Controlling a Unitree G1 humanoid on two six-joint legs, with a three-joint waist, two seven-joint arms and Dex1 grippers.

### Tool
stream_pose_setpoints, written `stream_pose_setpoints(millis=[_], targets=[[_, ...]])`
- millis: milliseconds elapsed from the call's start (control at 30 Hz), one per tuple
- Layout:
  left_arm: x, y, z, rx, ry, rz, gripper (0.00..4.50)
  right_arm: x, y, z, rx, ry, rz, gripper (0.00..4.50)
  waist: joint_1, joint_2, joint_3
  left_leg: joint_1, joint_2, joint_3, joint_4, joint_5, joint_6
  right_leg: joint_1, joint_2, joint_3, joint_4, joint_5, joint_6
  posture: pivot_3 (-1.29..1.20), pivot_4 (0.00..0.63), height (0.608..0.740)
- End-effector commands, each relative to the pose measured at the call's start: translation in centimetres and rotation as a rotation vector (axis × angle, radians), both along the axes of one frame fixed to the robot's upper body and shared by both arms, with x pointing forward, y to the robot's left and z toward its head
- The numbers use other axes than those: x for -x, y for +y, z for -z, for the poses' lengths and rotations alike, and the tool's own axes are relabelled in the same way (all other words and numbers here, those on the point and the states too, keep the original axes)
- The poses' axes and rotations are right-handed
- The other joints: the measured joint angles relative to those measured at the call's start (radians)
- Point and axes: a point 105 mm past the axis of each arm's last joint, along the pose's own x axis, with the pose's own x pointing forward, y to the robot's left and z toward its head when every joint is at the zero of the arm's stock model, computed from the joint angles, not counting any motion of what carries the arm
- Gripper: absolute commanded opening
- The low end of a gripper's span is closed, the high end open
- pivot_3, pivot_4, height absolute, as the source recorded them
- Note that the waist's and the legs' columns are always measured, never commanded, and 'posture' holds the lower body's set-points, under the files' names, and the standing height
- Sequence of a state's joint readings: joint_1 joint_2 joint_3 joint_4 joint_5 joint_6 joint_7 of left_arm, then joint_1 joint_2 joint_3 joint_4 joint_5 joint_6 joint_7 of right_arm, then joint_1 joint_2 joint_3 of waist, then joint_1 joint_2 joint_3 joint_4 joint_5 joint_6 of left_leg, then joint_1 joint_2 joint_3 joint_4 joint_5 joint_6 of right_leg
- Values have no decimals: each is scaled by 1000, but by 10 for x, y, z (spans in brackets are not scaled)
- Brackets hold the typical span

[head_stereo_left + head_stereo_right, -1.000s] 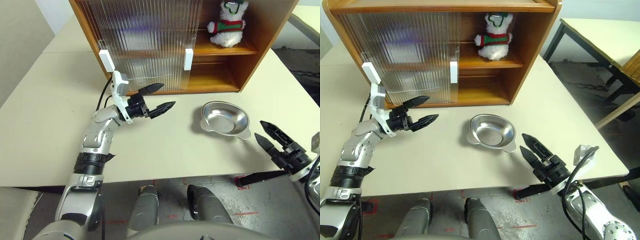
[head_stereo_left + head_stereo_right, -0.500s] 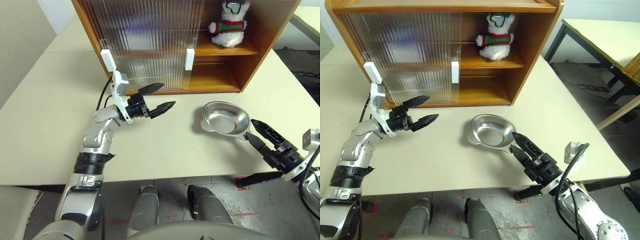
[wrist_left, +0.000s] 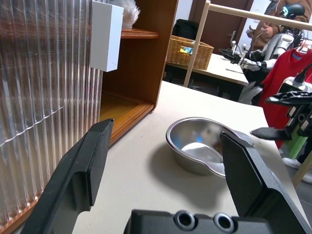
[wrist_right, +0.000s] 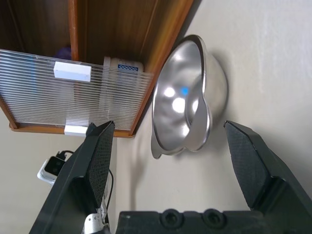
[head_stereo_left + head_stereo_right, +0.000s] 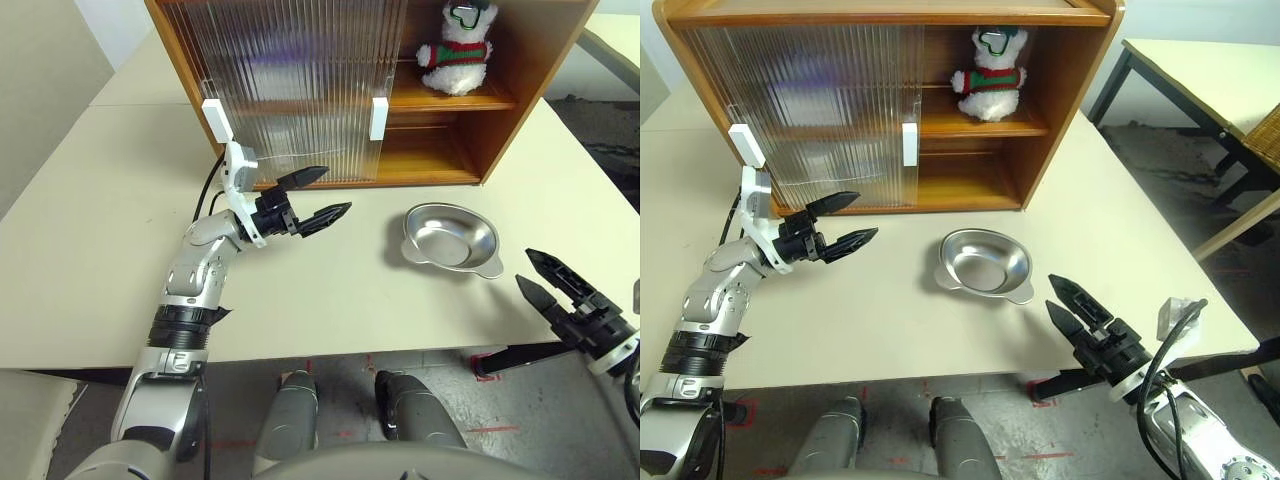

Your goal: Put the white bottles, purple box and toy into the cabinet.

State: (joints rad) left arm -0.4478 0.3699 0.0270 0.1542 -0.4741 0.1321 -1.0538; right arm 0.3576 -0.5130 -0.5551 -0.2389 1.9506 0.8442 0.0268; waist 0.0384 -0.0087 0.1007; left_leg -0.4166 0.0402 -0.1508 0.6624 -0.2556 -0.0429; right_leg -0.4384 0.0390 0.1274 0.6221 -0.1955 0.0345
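My left gripper [image 5: 322, 196] hangs with its fingers spread and empty just in front of the cabinet [image 5: 520, 60], whose ribbed sliding doors [image 5: 300, 80] stand right beside it. My right gripper [image 5: 545, 279] is also spread wide and holds nothing, poised over the table [image 5: 90, 250] edge with the steel bowl [image 5: 450, 238] just ahead of it. The toy [image 5: 457, 45] sits upright on the upper shelf, well beyond both hands, and past my right fingers a white bottle [image 4: 122, 78] shows behind the door.
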Motion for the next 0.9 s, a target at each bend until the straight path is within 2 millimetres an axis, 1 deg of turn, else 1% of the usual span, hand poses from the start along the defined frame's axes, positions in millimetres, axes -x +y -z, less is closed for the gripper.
stream_pose_setpoints(millis=[33, 233, 400, 567, 900], targets=[[2, -1, -1, -4, -12, 4, 4500, 2, 3, 14, -17, 35, -16, 4473, 0, 0, 0, 0, 0, 0, 0, 0, 0, 0, 0, 0, 0, 0, 0, 28, 135, 740], [2, 0, -1, -8, -11, 1, 4500, 1, 8, 18, -40, 35, -38, 4473, 1, 0, 0, 0, 0, 0, 0, 0, 0, 0, 0, 0, 0, 0, 0, 33, 138, 740], [2, 0, -2, -10, -14, 1, 4500, -5, 13, 19, -65, 31, -49, 4473, 1, 0, 0, 0, 0, 1, 0, 0, 0, 0, 0, 0, 1, 0, 0, 40, 136, 740], [2, 0, -2, -15, -15, 0, 4500, -9, 23, 19, -75, 29, -78, 4473, 2, 0, 0, 0, 0, 1, 1, 0, 1, 0, 0, 0, 1, 0, 0, 43, 136, 740], [3, 1, -2, -17, -16, -4, 4500, -14, 24, 19, -79, 31, -77, 4473, 6, 0, 0, 3, -1, 1, 2, 1, 1, 0, 0, 0, 2, 0, 0, 49, 138, 740]])
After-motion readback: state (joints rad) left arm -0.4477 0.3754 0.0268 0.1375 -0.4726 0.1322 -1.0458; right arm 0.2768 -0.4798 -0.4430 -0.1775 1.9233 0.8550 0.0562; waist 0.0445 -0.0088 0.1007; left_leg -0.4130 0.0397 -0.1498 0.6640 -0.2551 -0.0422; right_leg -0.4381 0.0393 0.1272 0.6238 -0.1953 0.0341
